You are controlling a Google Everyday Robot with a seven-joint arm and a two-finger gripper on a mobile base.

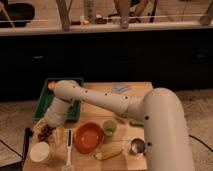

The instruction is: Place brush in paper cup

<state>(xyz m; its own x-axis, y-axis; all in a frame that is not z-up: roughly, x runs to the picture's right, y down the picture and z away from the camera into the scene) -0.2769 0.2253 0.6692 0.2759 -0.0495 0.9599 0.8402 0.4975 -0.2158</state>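
- While the gripper (46, 131) hangs just above-right of the paper cup (40, 152), can't tell how its jaws stand.
- Brush (69, 148) lies flat on tabletop (100, 112), right of the paper cup, apart from it, beside red bowl (89, 137).
- Best approach, imo: come down over handle's middle, pinch across it, lift level, then drop it head-down into cup w/o tipping it.

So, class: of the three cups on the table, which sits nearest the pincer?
The white paper cup, at the front left just below the pincer; the green cup and metal cup stand further right.
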